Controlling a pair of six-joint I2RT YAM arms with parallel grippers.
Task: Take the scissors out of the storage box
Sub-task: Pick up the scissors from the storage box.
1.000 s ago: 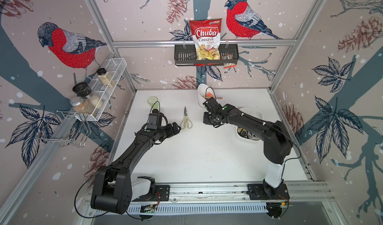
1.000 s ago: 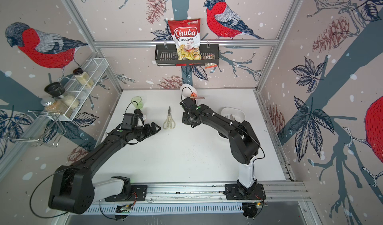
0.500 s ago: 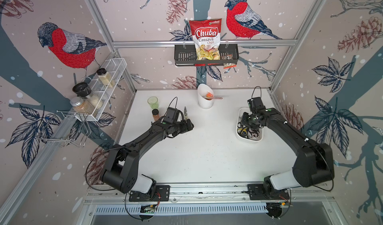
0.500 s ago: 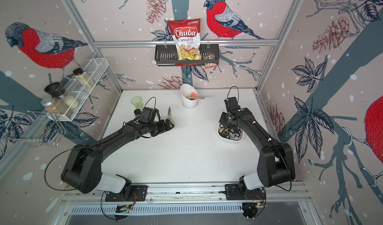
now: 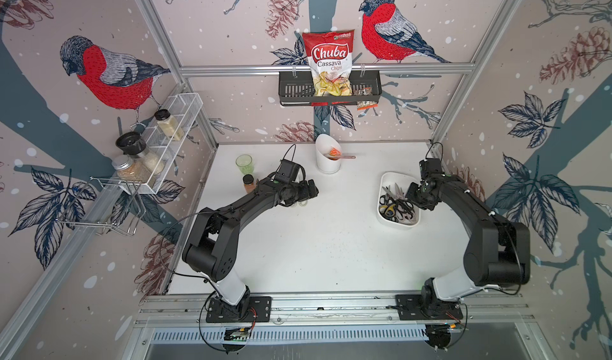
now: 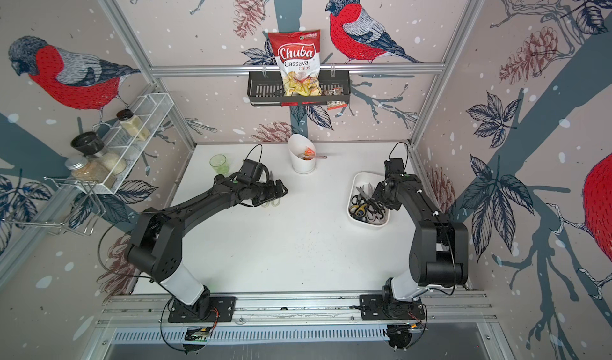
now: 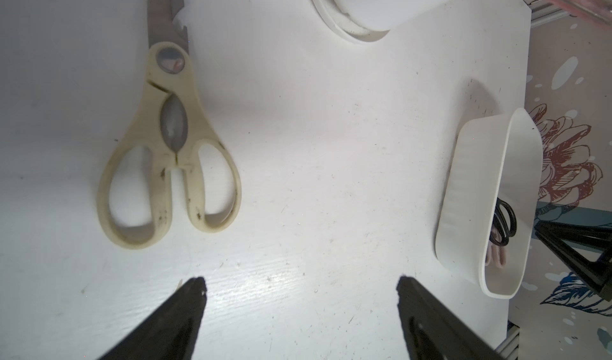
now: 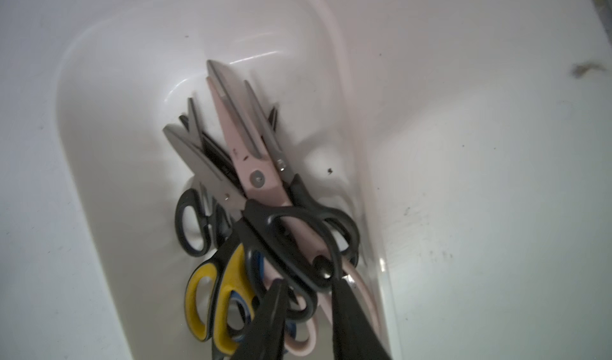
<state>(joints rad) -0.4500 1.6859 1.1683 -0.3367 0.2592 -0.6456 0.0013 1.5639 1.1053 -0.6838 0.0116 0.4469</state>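
The white storage box [image 5: 399,226] [image 6: 367,224] stands at the table's right and holds several scissors [image 5: 395,204] in a pile. My right gripper [image 8: 309,280] [image 5: 408,194] is just above the box, its jaws narrowly open to either side of a black handle loop [image 8: 298,229]. Pink scissors [image 8: 251,163] and yellow-black ones [image 8: 228,292] lie under it. Cream scissors [image 7: 169,149] [image 5: 299,203] lie flat on the table at the left. My left gripper [image 7: 301,283] [image 5: 313,191] hovers beside their handles, wide open and empty.
A tall white slant-rimmed holder [image 5: 328,158] stands at the back middle. A green cup [image 5: 244,163] and a small spice jar [image 5: 248,183] stand behind the left arm. A wire rack with jars [image 5: 155,156] hangs on the left wall.
The right arm swung from the table's middle over to the box, above the pile. The left arm moved over the cream scissors lying on the table.
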